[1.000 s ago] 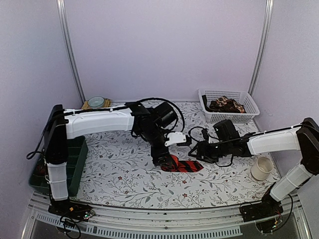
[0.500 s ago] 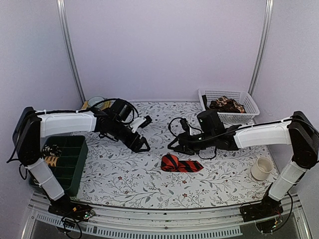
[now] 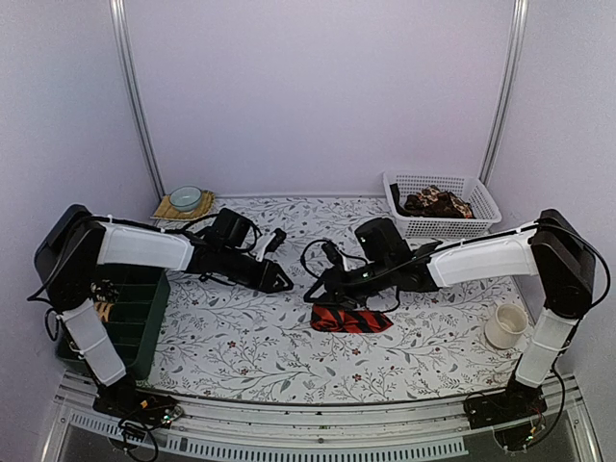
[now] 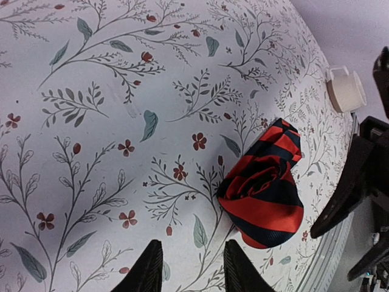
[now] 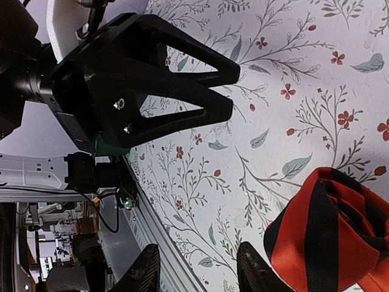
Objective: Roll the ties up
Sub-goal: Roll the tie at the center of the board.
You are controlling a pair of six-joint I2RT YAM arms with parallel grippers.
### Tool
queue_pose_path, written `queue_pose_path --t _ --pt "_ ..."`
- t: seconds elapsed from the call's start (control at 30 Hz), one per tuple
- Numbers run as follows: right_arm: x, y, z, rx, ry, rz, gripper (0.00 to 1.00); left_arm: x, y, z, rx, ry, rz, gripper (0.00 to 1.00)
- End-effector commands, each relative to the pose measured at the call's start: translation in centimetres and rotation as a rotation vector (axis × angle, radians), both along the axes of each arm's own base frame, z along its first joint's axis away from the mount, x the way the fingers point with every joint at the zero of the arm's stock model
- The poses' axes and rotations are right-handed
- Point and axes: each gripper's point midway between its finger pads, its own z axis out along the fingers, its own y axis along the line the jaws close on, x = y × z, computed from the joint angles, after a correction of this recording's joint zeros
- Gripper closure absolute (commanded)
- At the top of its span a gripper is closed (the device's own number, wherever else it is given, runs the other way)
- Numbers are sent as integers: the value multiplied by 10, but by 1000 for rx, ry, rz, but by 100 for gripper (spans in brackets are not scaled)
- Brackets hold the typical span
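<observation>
The red striped tie (image 3: 351,320) lies loosely coiled on the table (image 3: 231,337), touched by neither the left gripper (image 3: 282,282) nor the right gripper (image 3: 316,294), both parted and empty. Unpinned, it may spring open; the right gripper, apparently nearest, could snag it.

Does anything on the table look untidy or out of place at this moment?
Yes, the red striped tie near the middle of the table. Its roll is loose and lopsided: one end is coiled, but a flat end sticks out to one side, so it looks only half rolled.
</observation>
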Motion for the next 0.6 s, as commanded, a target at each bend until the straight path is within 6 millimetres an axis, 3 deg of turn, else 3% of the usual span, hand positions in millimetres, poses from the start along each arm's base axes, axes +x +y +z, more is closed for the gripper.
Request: queue_pose_path --t 0.0,0.23,0.57 --pt "-3 2 -33 -66 51 25 57 1 -7 -4 -71 36 21 67" --pt "-2 -6 -48 -122 50 15 57 -2 -7 -11 -87 66 36 75" --pt "4 -30 -65 -173 55 -26 57 -12 -11 -12 -114 94 28 75"
